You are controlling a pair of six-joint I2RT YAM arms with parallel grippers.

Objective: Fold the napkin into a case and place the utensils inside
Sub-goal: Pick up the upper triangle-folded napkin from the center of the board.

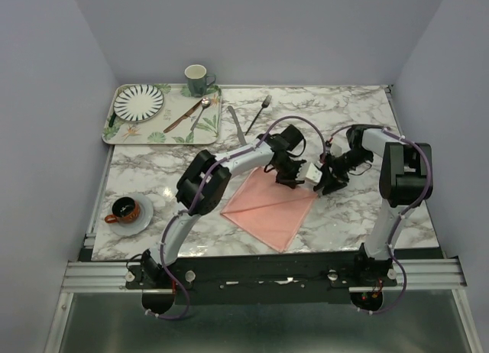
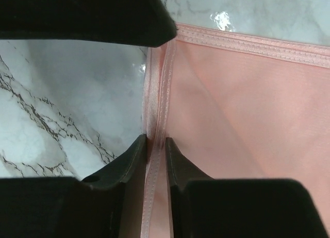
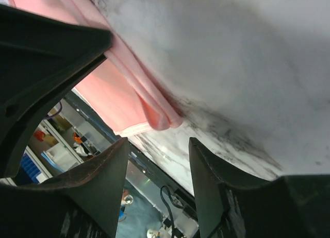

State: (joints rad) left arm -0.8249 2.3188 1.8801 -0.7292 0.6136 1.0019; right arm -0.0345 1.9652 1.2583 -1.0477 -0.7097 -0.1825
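Folding step in hand: the napkin [image 1: 267, 208] lies on the marble surface [image 1: 359, 116] just ahead of the arms, salmon-pink, layers doubled, 1 diagonal crease. Left gripper [image 2: 154, 142] has its fingers clamped on the hemmed edge; right gripper [image 3: 157, 141] has its fingers apart, a folded corner just off their tips. Next move likely needs the right to close on that corner. The fork [image 1: 265, 102] and knife [image 1: 237, 125] lie close together at the far side.

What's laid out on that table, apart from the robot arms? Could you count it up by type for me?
Cutlery: 4 (fork, knife, spoon, brown-handled utensil)
Cups: 2 (green mug, small cup)
Plates: 2 (striped plate, saucer)
Trays: 1 (tray)
Napkins: 1 (pink napkin)
Total: 10
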